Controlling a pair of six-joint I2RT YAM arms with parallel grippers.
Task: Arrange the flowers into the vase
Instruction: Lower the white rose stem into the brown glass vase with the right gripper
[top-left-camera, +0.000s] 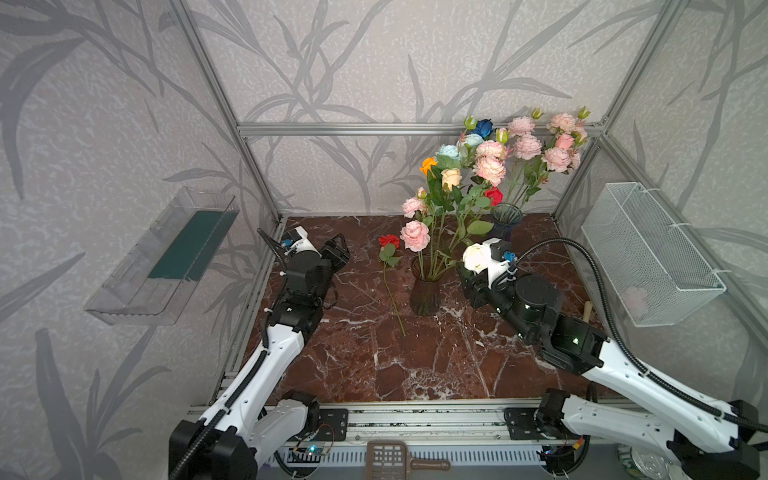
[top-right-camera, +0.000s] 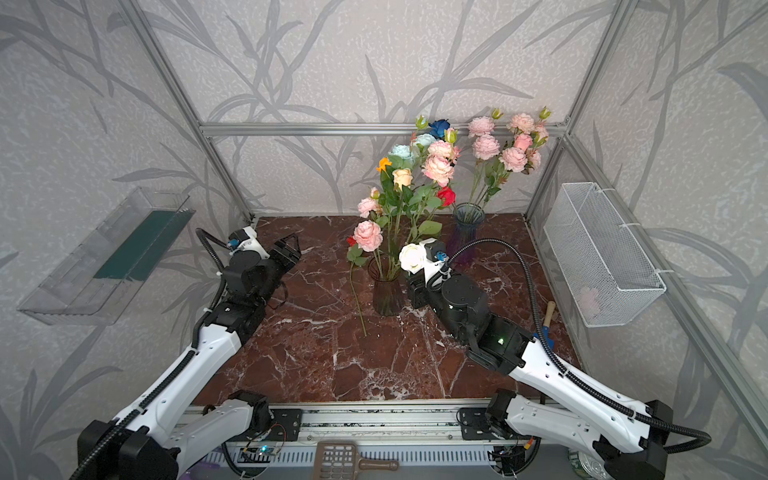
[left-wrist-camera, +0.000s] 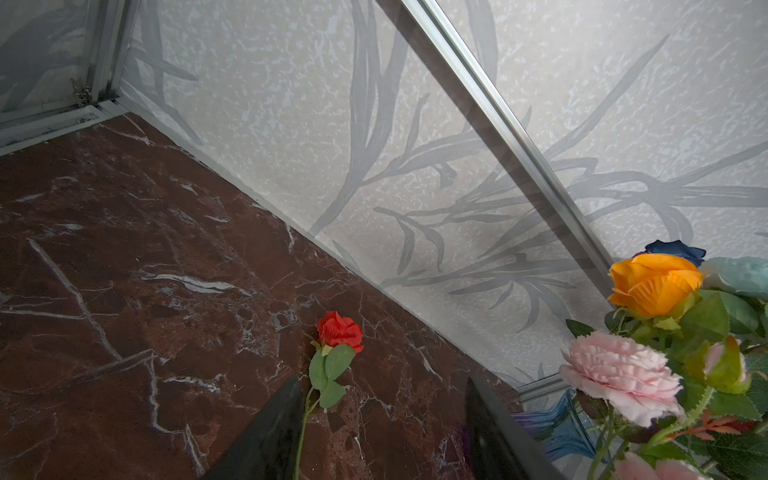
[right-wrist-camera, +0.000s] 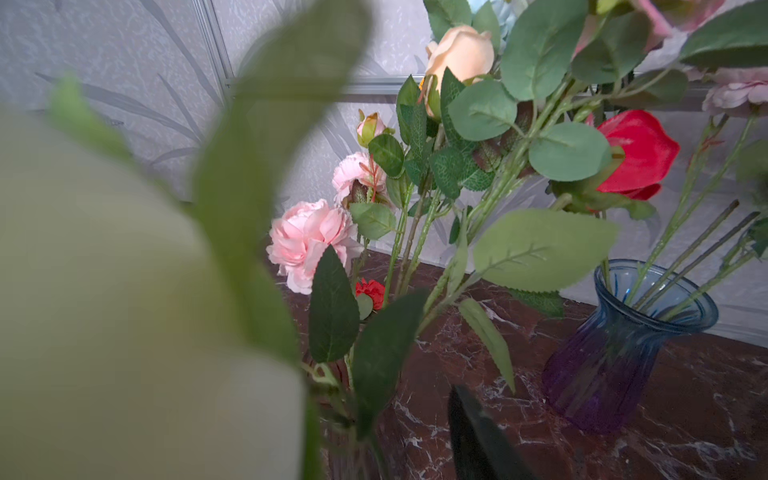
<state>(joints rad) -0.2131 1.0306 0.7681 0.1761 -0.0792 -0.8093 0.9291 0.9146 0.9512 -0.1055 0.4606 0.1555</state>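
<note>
— Start at the right gripper. Is it holding anything?
— I cannot tell. Only one dark finger shows in its wrist view, and the white rose blurs over the rest. The bloom sits right at the wrist, just beside the dark vase. Its stem is hidden.
— Which step is this, then?
— Seating that white rose among the flowers in the dark vase, I judge, around the point of letting go. Next comes a clean retreat, clear of the leaves and without nudging the vase.
— And the left gripper?
— Jaws apart, empty, hanging over the table. It faces the red rose, which lies flat, apart from it in both top views. That is the one loose flower on the table, and it calls for a low pinch on the stem. The blue vase behind holds pink blooms.
</note>
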